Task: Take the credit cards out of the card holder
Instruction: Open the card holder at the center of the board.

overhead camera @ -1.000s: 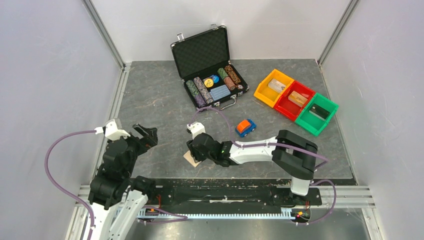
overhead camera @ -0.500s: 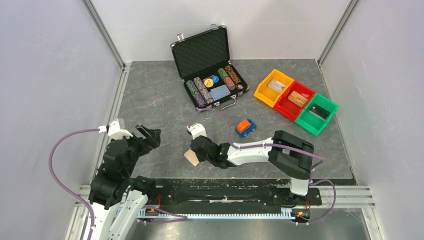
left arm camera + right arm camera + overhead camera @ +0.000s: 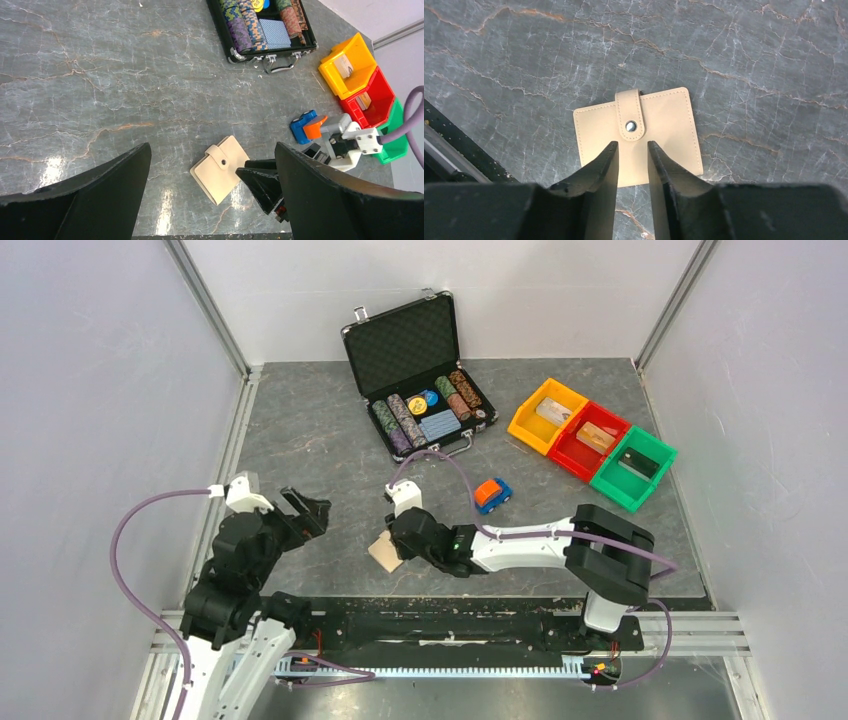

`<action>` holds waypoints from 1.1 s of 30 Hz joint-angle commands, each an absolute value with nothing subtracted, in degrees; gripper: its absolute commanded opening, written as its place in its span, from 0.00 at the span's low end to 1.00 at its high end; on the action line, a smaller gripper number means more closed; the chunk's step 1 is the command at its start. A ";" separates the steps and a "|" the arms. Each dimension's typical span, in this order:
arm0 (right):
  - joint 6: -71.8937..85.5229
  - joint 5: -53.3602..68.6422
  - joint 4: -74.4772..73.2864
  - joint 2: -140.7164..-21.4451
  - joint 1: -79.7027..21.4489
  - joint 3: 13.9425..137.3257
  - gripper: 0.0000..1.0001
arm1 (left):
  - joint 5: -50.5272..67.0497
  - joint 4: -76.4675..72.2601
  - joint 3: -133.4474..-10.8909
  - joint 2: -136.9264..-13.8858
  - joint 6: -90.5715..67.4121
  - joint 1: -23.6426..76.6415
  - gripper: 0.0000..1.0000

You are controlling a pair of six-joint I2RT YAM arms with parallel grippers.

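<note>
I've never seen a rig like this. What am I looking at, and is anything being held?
These are two robot arms bolted to a grey marbled table. One picture looks down from above; the other two come from cameras on each wrist, so the black wedges are that arm's fingers. On the table lie a closed tan snap-tab card holder, an open black case of poker chips, a blue-and-orange toy car, and yellow, red and green plastic bins. The left hand gapes wide and empty. The right hand hovers over the holder, fingers slightly apart, gripping nothing.
</note>
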State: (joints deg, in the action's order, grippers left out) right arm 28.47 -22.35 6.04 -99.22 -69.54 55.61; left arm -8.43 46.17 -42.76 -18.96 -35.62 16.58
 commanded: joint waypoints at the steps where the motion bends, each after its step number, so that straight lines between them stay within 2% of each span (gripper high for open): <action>1: 27.24 -21.86 6.28 -101.38 -69.52 59.23 0.34 | -9.99 44.65 -43.35 -16.29 -34.13 16.63 1.00; 5: 23.74 -23.61 6.16 -105.04 -69.44 61.60 0.45 | -11.79 45.38 -43.53 -14.34 -34.88 16.70 1.00; 11: 21.43 -22.24 5.76 -109.55 -69.35 64.26 0.45 | -11.94 45.45 -43.38 -14.68 -35.19 16.70 1.00; 14: 22.10 -22.06 3.72 -111.05 -69.35 64.73 0.40 | -11.05 44.61 -42.85 -14.58 -35.05 16.66 1.00; 16: 23.11 -24.28 1.38 -111.44 -69.35 64.87 0.33 | -9.81 44.52 -42.65 -14.93 -35.06 16.65 1.00; 21: 24.21 -28.00 0.14 -109.52 -69.35 62.79 0.03 | -8.82 44.47 -42.63 -15.94 -35.22 16.69 1.00; 22: 24.49 -28.67 0.11 -108.87 -69.35 62.33 0.00 | -8.59 44.47 -42.76 -16.14 -35.24 16.70 1.00; 25: 25.86 -28.82 0.55 -105.90 -68.98 60.77 0.00 | -6.47 44.13 -42.55 -17.30 -35.24 16.70 1.00; 33: 35.65 -16.56 2.11 -95.57 -63.48 56.35 0.00 | 4.72 42.82 -42.17 -25.42 -35.02 16.68 0.97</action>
State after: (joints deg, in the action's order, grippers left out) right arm 28.84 -22.24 1.26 -101.80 -66.39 58.00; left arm -2.17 45.74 -42.65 -21.85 -35.64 16.58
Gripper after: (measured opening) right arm 0.023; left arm 0.980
